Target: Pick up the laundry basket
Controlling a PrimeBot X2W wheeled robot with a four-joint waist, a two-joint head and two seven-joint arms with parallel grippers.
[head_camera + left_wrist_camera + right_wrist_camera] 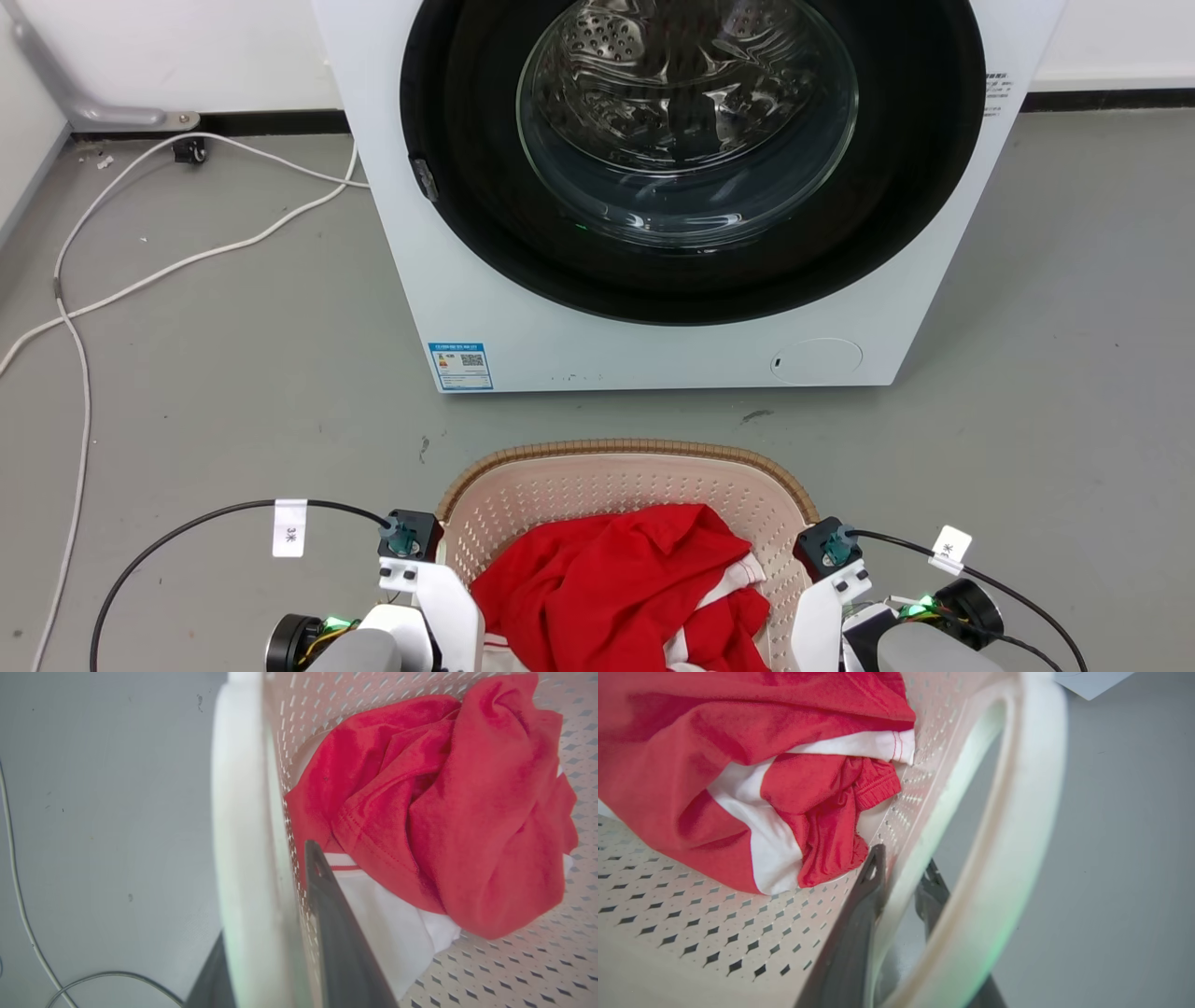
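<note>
The right gripper (903, 858) is pinching the laundry basket (597, 495) by its wall (924, 765); the left gripper (266, 891) is straddling the opposite wall, tightness unclear; both should be rising evenly

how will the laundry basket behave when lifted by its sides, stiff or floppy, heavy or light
Probably stiff: the laundry basket has moulded perforated plastic walls, though they may flex slightly where the left gripper and right gripper straddle them. Likely light: it holds a small heap of red and white clothes. They lie loose, so might slide if it tilts.
</note>
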